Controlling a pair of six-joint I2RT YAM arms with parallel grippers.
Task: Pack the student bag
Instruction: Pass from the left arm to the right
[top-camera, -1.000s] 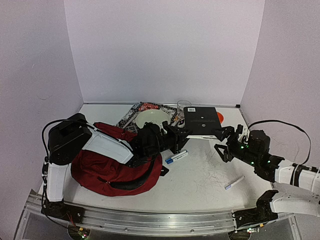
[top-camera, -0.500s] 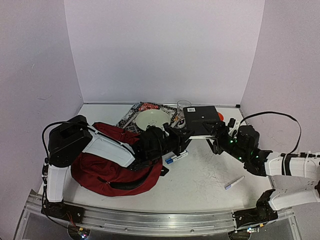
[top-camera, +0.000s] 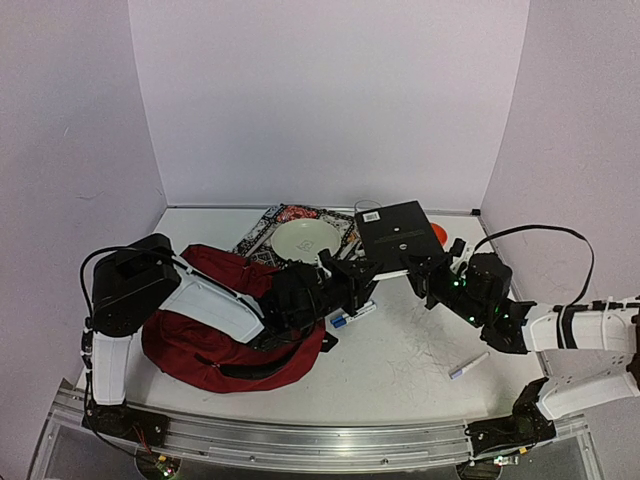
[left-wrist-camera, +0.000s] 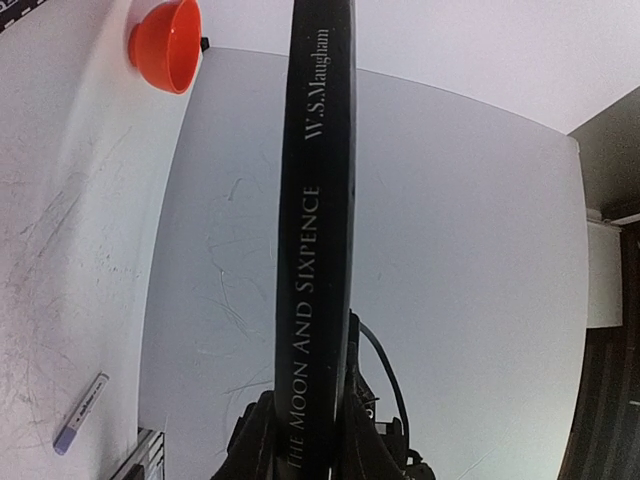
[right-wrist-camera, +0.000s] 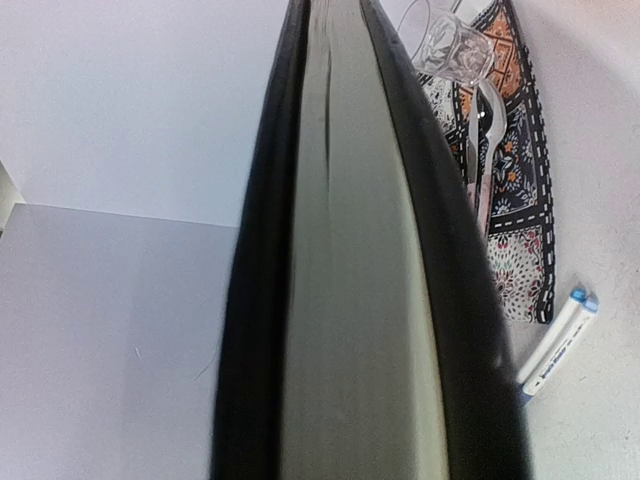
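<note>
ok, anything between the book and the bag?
Only the left arm itself: it lies across the bag and holds the book beyond it. The bag's opening is not visible.

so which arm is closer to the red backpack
Left. The left arm stretches right over the student bag; the right arm is well off to its right, jaws at the black book.

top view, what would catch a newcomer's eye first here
A black book held off the table mid-scene, gripped by the left gripper and right gripper from either side. Next, the floppy dark-red student bag lying at the left.
</note>
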